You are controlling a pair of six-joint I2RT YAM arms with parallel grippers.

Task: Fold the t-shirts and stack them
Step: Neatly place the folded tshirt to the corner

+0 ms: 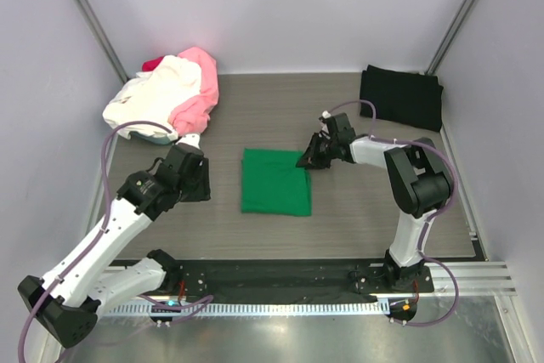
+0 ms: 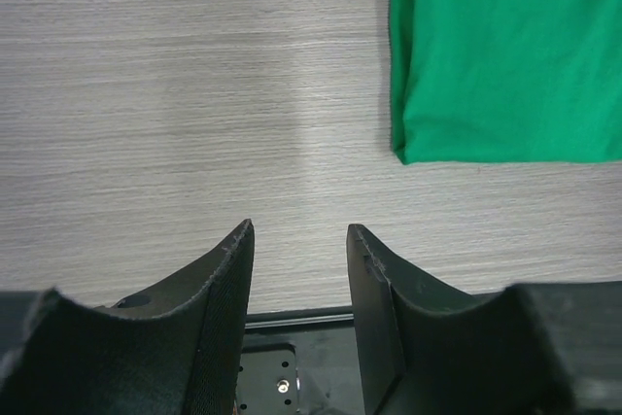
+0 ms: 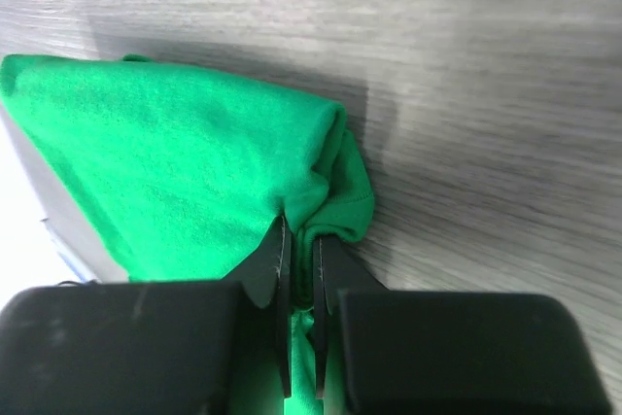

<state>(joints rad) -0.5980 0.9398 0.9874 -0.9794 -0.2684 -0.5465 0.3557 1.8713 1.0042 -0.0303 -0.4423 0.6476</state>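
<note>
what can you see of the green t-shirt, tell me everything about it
The green t-shirt is bright, plain, soft-looking cloth, folded into a flat, roughly square packet. It lies on the grey wood-grain table, about midway between the arms. The right gripper is shut on its far right corner, where the cloth bunches into a fold. The open left gripper is off its left side and does not touch it. No sleeves or collar show.

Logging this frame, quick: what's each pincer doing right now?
Left pincer: open, holding nothing.
Right pincer: shut on a corner of the green t-shirt.
</note>
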